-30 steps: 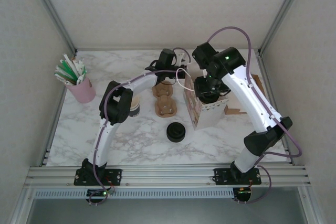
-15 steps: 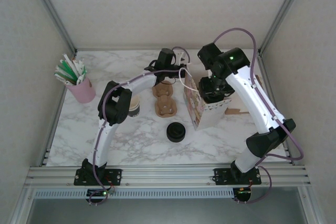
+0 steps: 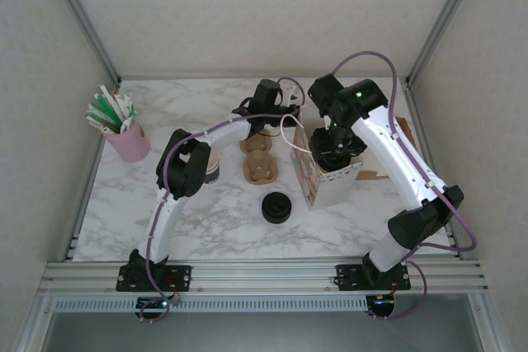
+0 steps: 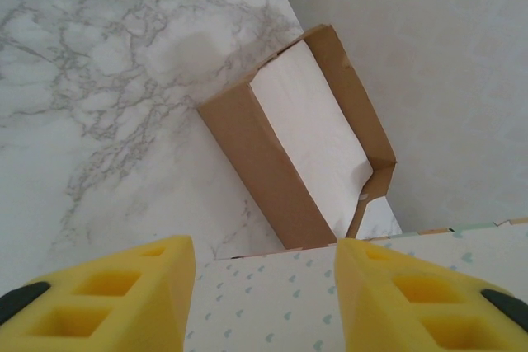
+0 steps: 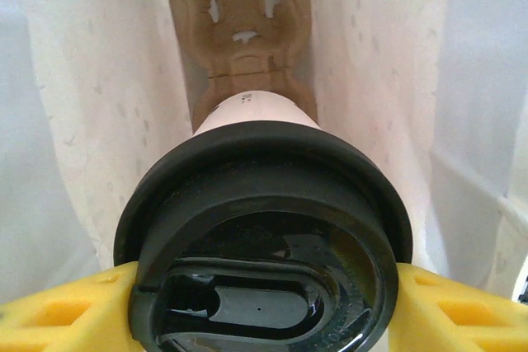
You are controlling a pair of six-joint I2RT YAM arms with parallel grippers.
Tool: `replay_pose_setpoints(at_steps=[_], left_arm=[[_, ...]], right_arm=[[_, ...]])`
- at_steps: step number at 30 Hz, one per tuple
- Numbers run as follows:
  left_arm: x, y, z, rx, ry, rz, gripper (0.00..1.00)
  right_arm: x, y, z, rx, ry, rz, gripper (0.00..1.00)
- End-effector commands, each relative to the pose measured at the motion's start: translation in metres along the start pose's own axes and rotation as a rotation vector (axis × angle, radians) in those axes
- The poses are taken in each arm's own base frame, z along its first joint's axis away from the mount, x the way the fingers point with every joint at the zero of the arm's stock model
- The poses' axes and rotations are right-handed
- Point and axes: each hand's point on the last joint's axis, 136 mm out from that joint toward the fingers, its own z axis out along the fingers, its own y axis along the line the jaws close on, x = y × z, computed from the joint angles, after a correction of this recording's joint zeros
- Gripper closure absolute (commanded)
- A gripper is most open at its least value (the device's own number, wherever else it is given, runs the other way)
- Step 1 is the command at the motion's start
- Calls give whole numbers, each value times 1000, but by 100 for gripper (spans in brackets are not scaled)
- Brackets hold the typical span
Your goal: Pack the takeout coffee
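The takeout coffee (image 5: 262, 237), a cream cup under a round black lid, hangs inside the white patterned paper bag (image 3: 330, 185). My right gripper (image 3: 334, 152) is over the bag's mouth. In the right wrist view it (image 5: 264, 307) is shut on the lid's rim, one yellow finger (image 5: 58, 311) on each side. The bag walls (image 5: 91, 121) rise on both sides, and a brown cup carrier (image 5: 239, 22) lies at the bottom. My left gripper (image 3: 276, 111) is at the bag's far left corner. Seen from its wrist it (image 4: 264, 286) stands open over the bag's wall (image 4: 264, 323).
A loose black lid (image 3: 276, 208) lies in front of the bag. A lidless cup (image 3: 213, 166) stands under the left arm's elbow, next to a second brown carrier (image 3: 257, 162). A pink cup of sticks (image 3: 124, 136) is at far left. An open brown napkin box (image 4: 305, 146) sits to the right of the bag.
The right gripper with the coffee has shifted a little toward the near side over the bag's mouth. The left gripper has edged slightly right, and the bag has turned a little.
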Motion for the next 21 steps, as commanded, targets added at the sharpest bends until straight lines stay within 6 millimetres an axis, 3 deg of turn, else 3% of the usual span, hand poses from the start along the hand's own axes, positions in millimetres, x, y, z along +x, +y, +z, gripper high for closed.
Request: replay_pose_setpoints(at_steps=[1,13,21], left_arm=[[-10,-36,-11,71,-23,43,52],[-29,-42,-32,31,-97,30,50],[-46,-47,-58,6,-162,23,46]], right_arm=[[52,-12,-9,33,169,-39,33],[63,-11,-1,37,215,-49,33],[63,-11,7,59,244,-52,33]])
